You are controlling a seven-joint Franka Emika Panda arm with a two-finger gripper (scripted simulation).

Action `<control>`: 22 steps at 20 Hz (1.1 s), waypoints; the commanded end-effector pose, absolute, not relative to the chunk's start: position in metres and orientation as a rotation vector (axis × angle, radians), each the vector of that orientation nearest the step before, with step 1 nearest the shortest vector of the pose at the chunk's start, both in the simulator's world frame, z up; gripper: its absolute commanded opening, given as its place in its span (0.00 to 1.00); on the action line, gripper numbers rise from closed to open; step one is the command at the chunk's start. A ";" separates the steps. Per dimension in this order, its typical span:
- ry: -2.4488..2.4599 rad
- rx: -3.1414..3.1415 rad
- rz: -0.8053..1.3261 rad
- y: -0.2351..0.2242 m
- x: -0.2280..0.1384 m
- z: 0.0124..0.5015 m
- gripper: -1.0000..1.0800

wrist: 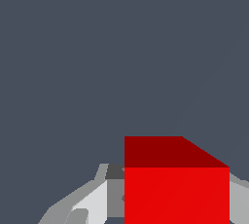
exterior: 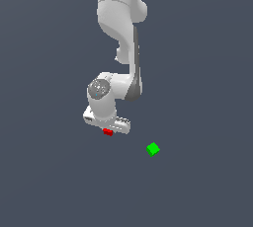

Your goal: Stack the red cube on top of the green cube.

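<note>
Red cube (wrist: pixel 176 194) sits pinched in the downward-pointing claw (exterior: pixel 107 131), apart from green cube (exterior: pixel 153 149).

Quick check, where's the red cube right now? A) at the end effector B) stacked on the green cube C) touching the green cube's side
A: the red cube sits right under the end effector, fingers flanking it in the wrist view, well apart from the green cube.

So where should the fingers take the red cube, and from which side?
Take the red cube on two opposite flat side faces, coming straight down from above. It is a plain cube, so parallel faces suit the fingers. The gripper already sits right over it; the green cube stands well apart.
</note>
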State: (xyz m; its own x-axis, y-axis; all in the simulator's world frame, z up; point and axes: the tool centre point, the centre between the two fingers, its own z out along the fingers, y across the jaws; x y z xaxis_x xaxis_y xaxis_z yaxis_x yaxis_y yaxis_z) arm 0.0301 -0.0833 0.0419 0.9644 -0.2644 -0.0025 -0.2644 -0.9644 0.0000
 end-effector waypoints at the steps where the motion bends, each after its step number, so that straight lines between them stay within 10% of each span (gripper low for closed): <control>1: 0.419 -3.113 0.001 -0.083 0.030 0.058 0.00; 22: 0.420 -3.113 -0.001 -0.069 0.037 0.114 0.00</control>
